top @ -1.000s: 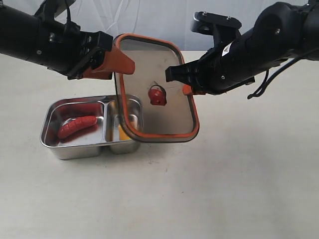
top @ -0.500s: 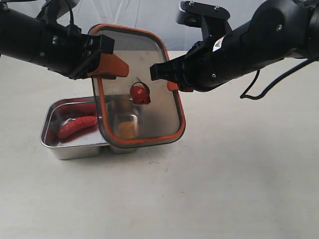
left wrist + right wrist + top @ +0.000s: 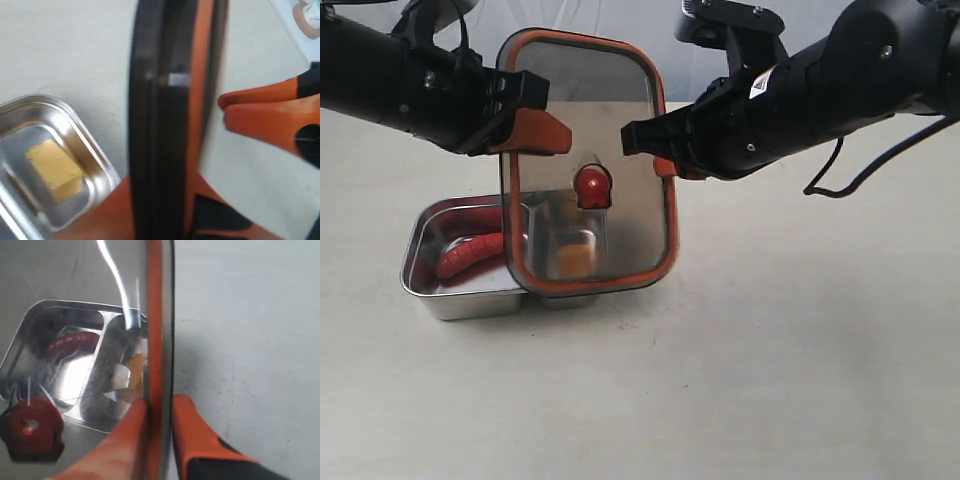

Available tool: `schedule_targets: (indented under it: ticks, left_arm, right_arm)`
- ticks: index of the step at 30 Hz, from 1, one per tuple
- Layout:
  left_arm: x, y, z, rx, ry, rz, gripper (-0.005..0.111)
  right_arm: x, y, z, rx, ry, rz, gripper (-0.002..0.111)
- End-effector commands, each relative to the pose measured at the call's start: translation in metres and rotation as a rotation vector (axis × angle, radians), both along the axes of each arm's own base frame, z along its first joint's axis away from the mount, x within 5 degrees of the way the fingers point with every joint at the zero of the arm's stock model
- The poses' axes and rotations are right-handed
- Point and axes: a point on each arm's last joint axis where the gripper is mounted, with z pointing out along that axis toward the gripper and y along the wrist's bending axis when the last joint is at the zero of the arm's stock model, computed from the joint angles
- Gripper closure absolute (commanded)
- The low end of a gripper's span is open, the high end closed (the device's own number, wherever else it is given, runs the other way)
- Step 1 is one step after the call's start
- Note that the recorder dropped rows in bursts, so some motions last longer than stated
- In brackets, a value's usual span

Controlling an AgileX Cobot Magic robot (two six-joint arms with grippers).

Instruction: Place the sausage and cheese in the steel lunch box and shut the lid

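1. Low at eight o'clock from the lid, the steel lunch box sits on the table, with the sausage in its large compartment.
2. The left gripper is clamped on the lid's ten o'clock rim, steadying it.
3. The lid hangs tilted over the small compartment, and the cheese shows through it at six o'clock.
4. The right gripper pinches the three o'clock rim, so both grippers share the lid, though the right one is starting to let go.

Left gripper and right gripper pinch opposite edges of the tilted lid over the steel lunch box, which holds the sausage and the cheese.
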Motion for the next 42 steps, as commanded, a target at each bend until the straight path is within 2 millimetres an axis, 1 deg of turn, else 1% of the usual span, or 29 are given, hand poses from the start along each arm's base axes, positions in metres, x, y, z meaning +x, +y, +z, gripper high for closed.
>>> schedule_targets:
  ticks: [1,2,3,7,14,18,20,22,25,28,37,40,42]
  left_arm:
    - [0.002,0.007,0.001,0.084,-0.079,0.008,0.106]
    - [0.001,0.008,0.003,0.088,-0.09,0.011,0.106]
    - [0.001,0.008,0.004,0.087,-0.098,0.016,0.106]
    - [-0.002,0.013,0.015,0.13,-0.174,0.022,0.106]
    - [-0.013,0.033,0.037,0.378,-0.416,-0.019,0.107]
    - [-0.018,0.04,0.043,0.492,-0.485,-0.061,0.107]
    - [-0.019,0.04,0.041,0.549,-0.499,-0.101,0.107]
    - [-0.021,0.035,0.038,0.607,-0.534,-0.15,0.107]
    - [-0.027,0.022,0.03,0.711,-0.622,-0.251,0.107]
    - [-0.033,0.012,0.02,0.814,-0.693,-0.315,0.107]
    - [-0.05,-0.008,0.003,1.052,-0.84,-0.402,0.107]
    - [-0.054,-0.014,-0.005,1.143,-0.864,-0.453,0.107]
    - [-0.055,-0.019,-0.012,1.169,-0.866,-0.477,0.107]
  right_arm:
    - [-0.001,-0.011,0.017,-0.021,-0.104,0.02,0.062]
    - [-0.003,-0.013,0.019,-0.025,-0.107,0.024,0.058]
    - [-0.004,-0.014,0.022,-0.027,-0.11,0.027,0.058]
    - [-0.008,-0.02,0.031,-0.047,-0.146,0.041,0.062]
    - [-0.018,-0.03,0.049,-0.048,-0.191,0.049,0.062]
    - [-0.023,-0.034,0.058,-0.042,-0.224,0.051,0.062]
    - [-0.025,-0.036,0.062,-0.034,-0.234,0.05,0.062]
    - [-0.027,-0.037,0.065,-0.028,-0.241,0.049,0.062]
    - [-0.028,-0.038,0.067,-0.024,-0.246,0.049,0.062]
    - [-0.028,-0.039,0.067,-0.024,-0.246,0.049,0.062]
    - [-0.028,-0.039,0.067,-0.033,-0.241,0.052,0.062]
    - [-0.028,-0.039,0.067,-0.033,-0.241,0.052,0.062]
    - [-0.028,-0.039,0.067,-0.033,-0.241,0.052,0.062]
